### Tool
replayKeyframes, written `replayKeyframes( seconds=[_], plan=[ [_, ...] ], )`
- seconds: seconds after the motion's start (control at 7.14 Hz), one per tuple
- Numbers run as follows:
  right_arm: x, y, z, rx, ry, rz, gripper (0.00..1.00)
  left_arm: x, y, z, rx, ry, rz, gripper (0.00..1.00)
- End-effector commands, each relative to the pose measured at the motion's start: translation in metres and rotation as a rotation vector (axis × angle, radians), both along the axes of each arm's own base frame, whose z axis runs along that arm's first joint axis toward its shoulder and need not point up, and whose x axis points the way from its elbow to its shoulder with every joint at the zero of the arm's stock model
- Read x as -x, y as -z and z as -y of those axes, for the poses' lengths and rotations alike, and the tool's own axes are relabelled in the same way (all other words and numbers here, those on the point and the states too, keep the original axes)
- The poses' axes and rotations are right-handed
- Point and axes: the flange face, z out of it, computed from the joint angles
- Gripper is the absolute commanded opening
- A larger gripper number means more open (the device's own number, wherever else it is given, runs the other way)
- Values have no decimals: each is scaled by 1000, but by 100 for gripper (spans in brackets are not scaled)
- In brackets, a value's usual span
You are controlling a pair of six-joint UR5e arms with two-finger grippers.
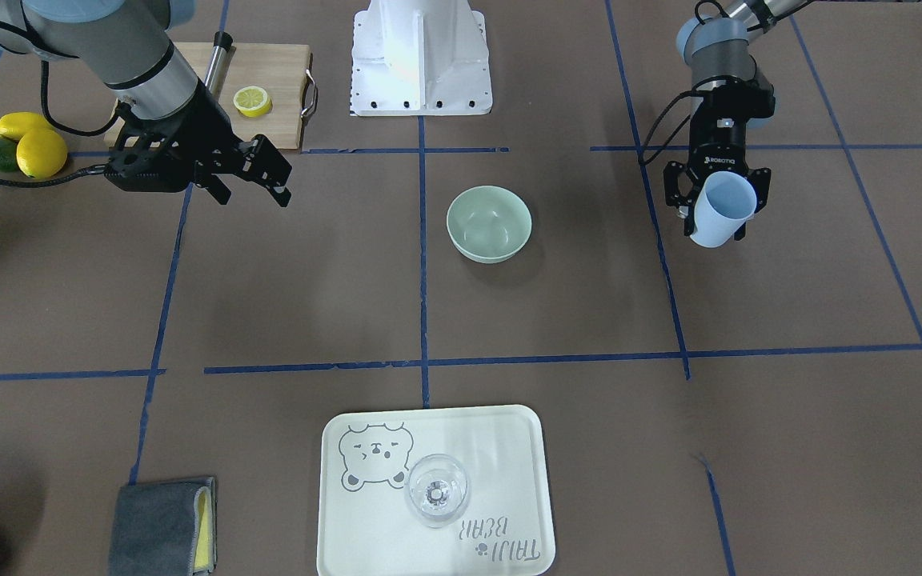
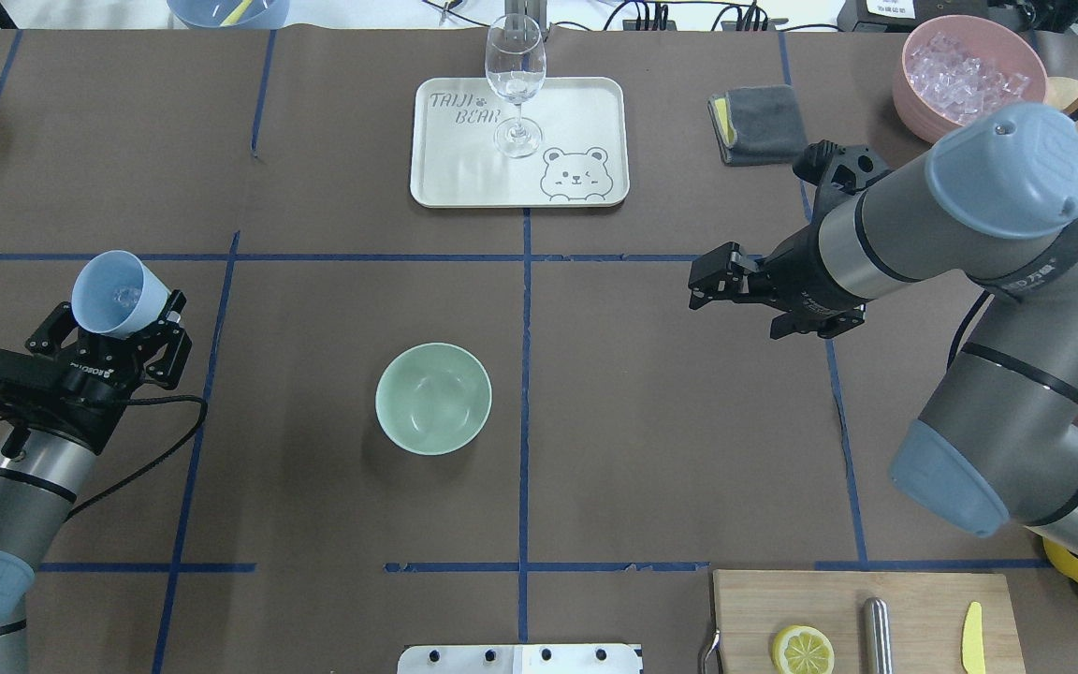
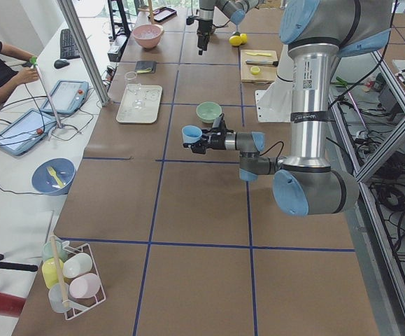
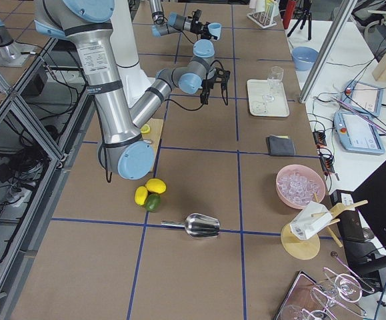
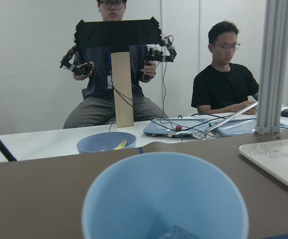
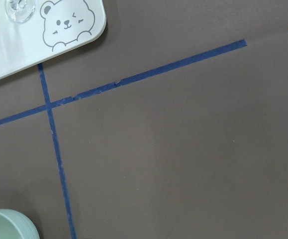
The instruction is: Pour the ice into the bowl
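Note:
My left gripper [image 2: 118, 311] is shut on a light blue cup [image 2: 116, 292] and holds it above the table at the left, tilted with its mouth up and away from me. A few clear ice cubes [image 2: 126, 298] lie in the bottom of the cup; one shows in the left wrist view [image 5: 176, 233]. The mint-green bowl [image 2: 433, 398] stands empty near the table's middle, well to the right of the cup [image 1: 721, 210]. My right gripper [image 2: 734, 307] is open and empty, hovering right of the bowl [image 1: 489, 224].
A cream tray [image 2: 586, 112] with a wine glass [image 2: 515, 75] stands at the far middle. A grey cloth [image 2: 759, 122] and a pink container [image 2: 969, 75] are at the far right. A cutting board [image 2: 923, 599] with a lemon half [image 2: 802, 649] is near right.

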Motion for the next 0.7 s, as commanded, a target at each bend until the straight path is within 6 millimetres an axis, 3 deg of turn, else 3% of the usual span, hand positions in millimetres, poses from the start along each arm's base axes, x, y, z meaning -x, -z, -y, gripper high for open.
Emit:
replayKeyframes(
  seconds=[0.0,0.14,0.42,0.56],
  plan=[
    [-2,-4,1,2,-10,-9,100,-43,56,-12,-72,-35,132,0],
    [0,-7,1,5,-11,-14,100,-70,89,-14,-109,-34,248,0],
    [1,-11,2,9,-12,-21,100,-96,109,-22,-120,-63,249,0],
    [2,-12,2,11,-10,-23,100,-123,109,-26,-125,-85,432,0]
  ],
)
